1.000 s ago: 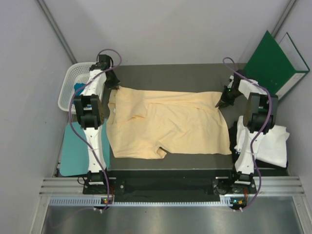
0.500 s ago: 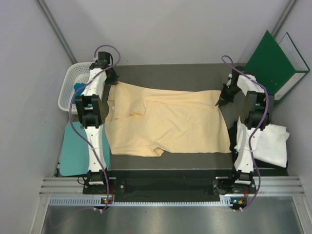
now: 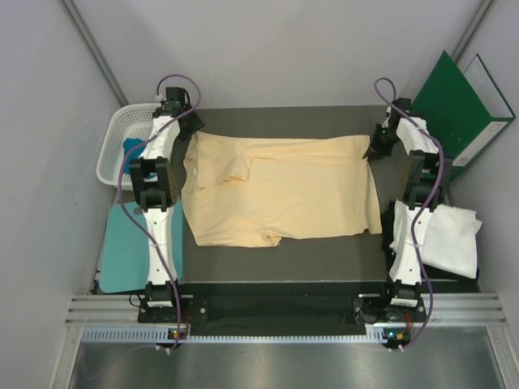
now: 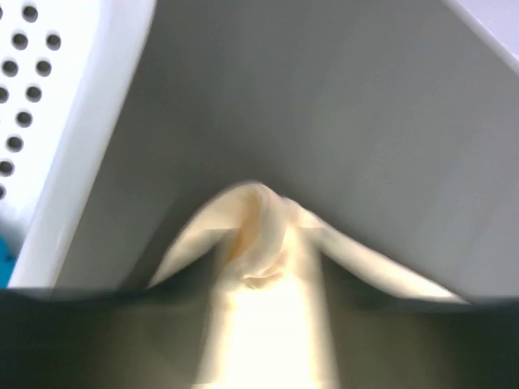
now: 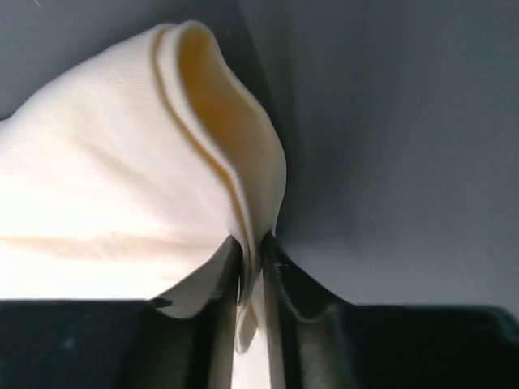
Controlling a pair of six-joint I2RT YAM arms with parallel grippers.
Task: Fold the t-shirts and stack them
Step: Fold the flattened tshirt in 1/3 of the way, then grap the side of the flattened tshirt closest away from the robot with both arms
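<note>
Peach-yellow t-shirt [image 3: 284, 190] spread flat, far right corner pinched; white t-shirt [image 3: 446, 239] heaped at its right.

The top view looks steeply down from above and behind the arm bases. It takes in the whole table [image 3: 284, 259], with the peach shirt [image 3: 280, 190] spread mid-frame, a basket [image 3: 113, 138] left of the shirt and a green folder [image 3: 446, 101] beyond its far right corner. The left wrist view sits very close at the shirt's far left corner, looking past the left jaws at bunched shirt [image 4: 259, 235]. It is blurred, with the basket's holed wall [image 4: 57, 121] left of the cloth. The right wrist view sits equally close at the shirt's far right corner, where the right jaws clamp a hem fold [image 5: 162, 162]. All three views share the shirt, and the top and left wrist views also share the basket.
</note>
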